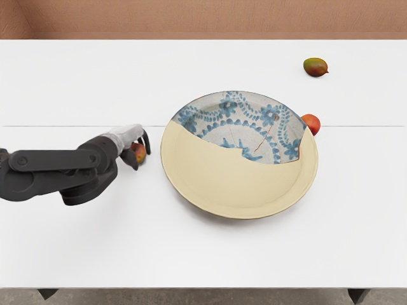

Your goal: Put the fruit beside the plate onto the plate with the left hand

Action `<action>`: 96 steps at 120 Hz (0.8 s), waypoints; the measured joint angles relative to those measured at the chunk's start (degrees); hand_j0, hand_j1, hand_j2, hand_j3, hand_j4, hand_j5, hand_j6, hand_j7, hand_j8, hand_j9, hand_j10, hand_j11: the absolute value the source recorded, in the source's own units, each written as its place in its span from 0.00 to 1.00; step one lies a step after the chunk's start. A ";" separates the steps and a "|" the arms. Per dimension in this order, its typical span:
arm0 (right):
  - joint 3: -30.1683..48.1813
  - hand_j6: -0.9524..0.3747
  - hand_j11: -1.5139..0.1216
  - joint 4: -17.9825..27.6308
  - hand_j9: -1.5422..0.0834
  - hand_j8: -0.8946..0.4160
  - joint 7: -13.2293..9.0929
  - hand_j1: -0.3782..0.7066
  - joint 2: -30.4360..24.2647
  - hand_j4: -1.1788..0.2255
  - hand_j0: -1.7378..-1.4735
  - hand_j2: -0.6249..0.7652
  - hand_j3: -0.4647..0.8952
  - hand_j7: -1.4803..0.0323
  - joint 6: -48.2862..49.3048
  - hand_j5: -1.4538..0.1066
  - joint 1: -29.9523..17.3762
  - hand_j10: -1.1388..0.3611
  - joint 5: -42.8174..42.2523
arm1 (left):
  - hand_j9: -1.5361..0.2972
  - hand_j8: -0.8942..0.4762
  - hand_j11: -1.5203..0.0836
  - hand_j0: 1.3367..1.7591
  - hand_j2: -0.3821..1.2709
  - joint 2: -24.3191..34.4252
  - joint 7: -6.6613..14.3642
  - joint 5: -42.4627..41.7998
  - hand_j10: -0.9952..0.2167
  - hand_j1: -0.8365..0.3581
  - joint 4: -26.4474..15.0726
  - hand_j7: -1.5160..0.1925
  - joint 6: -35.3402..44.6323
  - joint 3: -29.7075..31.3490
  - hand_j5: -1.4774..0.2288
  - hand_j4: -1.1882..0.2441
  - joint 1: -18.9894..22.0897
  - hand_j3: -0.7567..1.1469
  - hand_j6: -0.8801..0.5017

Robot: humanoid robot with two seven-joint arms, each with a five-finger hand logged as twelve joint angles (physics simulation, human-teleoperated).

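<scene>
A wide plate [216,190], cream at the front and blue-patterned at the back, lies in the middle of the white table. Just left of its rim sits a small red-orange fruit [139,153]. My left hand [136,147] comes in from the left edge and its dark fingers curl over and around this fruit, which still rests at table level. A second red-orange fruit [311,123] pokes out behind the plate's right rim. A green-red mango-like fruit [315,67] lies farther back right.
The white table [76,76] runs the full width, with its front edge near the bottom of the picture and a brown wall behind it. My left forearm [57,171] lies low over the table's left side.
</scene>
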 joint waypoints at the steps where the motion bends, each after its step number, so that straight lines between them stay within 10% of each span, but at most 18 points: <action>1: 0.00 0.69 0.90 0.00 0.92 0.66 0.00 0.06 0.00 0.82 0.30 0.44 0.34 0.95 0.00 0.90 0.00 0.74 0.00 | 0.32 0.37 0.35 0.72 0.32 -0.02 0.00 0.03 0.24 0.40 0.02 0.33 0.04 0.00 0.33 0.32 0.02 0.58 0.36; 64: 0.01 0.69 0.90 0.00 0.92 0.66 -0.04 0.06 0.00 0.82 0.30 0.44 0.34 0.95 0.00 0.90 0.00 0.74 0.00 | 0.20 0.41 0.21 0.72 0.45 2.04 -0.04 -0.52 0.14 0.40 0.15 0.22 -0.06 -1.12 0.20 0.23 -1.42 0.47 0.37; 96: 0.00 0.69 0.90 0.00 0.92 0.66 -0.01 0.06 0.00 0.82 0.30 0.44 0.34 0.95 0.00 0.90 0.01 0.74 0.00 | 0.19 0.42 0.20 0.72 0.54 6.27 0.00 -9.63 0.15 0.35 -1.58 0.20 -11.50 -12.52 0.16 0.25 -5.30 0.42 0.39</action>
